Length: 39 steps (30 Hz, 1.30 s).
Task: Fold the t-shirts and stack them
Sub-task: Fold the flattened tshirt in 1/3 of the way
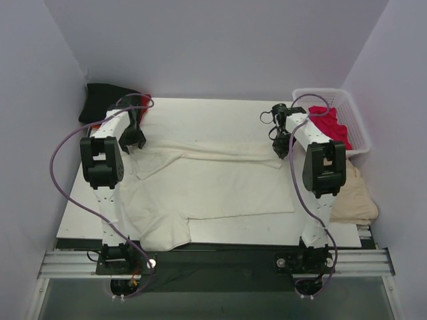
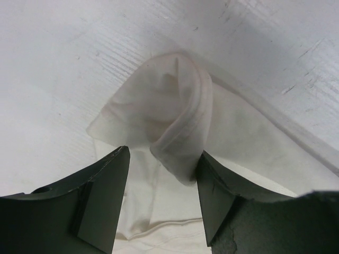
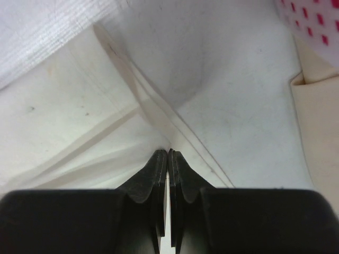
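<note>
A large cream-white t-shirt (image 1: 213, 187) lies spread across the table, its far part folded into a band. My left gripper (image 1: 133, 141) is at its left sleeve. In the left wrist view the gripper (image 2: 164, 153) is open, and a raised loop of sleeve cloth (image 2: 183, 111) stands between the fingers, close to the right one. My right gripper (image 1: 281, 148) is at the band's right end. In the right wrist view it (image 3: 168, 152) is shut on the shirt's edge (image 3: 79, 121), with creases running to the tips. A black shirt (image 1: 103, 103) with a bit of orange-red cloth (image 1: 146, 100) lies at the back left.
A white lattice basket (image 1: 357, 127) at the back right holds a crimson shirt (image 1: 330, 123); the basket's corner shows in the right wrist view (image 3: 312, 16). A beige cloth pad (image 1: 350, 197) lies at the table's right edge. Walls close in on three sides.
</note>
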{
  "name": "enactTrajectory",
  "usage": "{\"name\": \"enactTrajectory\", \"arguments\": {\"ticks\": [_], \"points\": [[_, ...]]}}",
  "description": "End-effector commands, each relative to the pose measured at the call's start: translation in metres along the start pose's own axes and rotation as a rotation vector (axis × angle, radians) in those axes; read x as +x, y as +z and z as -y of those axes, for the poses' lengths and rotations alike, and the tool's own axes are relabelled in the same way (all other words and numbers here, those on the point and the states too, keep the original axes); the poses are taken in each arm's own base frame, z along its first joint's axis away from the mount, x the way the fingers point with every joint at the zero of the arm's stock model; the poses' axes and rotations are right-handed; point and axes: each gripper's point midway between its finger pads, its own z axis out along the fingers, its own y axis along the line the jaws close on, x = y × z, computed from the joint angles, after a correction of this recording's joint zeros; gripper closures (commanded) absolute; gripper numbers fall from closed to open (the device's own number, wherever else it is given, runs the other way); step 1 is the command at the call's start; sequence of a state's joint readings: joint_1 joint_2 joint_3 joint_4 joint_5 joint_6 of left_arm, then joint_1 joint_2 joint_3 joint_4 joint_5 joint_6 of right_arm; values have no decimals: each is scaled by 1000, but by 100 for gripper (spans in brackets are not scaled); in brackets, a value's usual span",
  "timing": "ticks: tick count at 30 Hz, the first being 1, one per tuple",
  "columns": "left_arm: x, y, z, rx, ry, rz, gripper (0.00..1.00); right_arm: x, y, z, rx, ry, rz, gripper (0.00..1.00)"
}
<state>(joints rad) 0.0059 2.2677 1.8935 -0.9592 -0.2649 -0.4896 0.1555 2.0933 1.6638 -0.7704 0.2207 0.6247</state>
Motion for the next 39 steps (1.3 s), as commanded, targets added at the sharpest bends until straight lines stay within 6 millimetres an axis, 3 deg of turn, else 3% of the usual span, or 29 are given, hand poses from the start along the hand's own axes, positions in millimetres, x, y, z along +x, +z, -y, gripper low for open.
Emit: {"name": "enactTrajectory", "arguments": {"ticks": [1, 6, 7, 9, 10, 13, 18, 19, 23, 27, 30, 39], "points": [[-16, -31, -17, -6, -8, 63, 36, 0, 3, 9, 49, -19, -27, 100], [-15, -42, -16, 26, -6, 81, 34, 16, 14, 9, 61, -28, -79, 100], [-17, -48, -17, 31, -5, 91, 32, 18, 14, 10, 65, -31, -79, 96], [-15, -53, -18, 36, 0, 94, 31, 21, 13, 12, 71, -26, -81, 78], [-15, -55, -18, 35, 6, 96, 30, 22, 12, 12, 74, -25, -77, 64], [-10, -58, -21, 14, 15, 97, 28, 17, 3, 12, 90, -24, -31, 50], [-8, -62, -24, 21, 11, 103, 27, 3, -27, -7, 82, -94, 99, 47], [-4, -66, -9, 50, 43, 114, 27, -1, -38, -20, 61, -129, 134, 47], [-1, -66, 10, 90, 72, 115, 27, -14, -50, -54, -25, -162, 161, 47], [3, -58, 27, 99, 96, 99, 27, -23, -40, -76, -75, -152, 127, 47], [8, -46, 33, 93, 97, 70, 27, -23, -28, -79, -85, -130, 84, 47], [27, -16, 24, 11, 114, -3, 27, -12, 10, -60, -67, -81, -43, 48]]}}
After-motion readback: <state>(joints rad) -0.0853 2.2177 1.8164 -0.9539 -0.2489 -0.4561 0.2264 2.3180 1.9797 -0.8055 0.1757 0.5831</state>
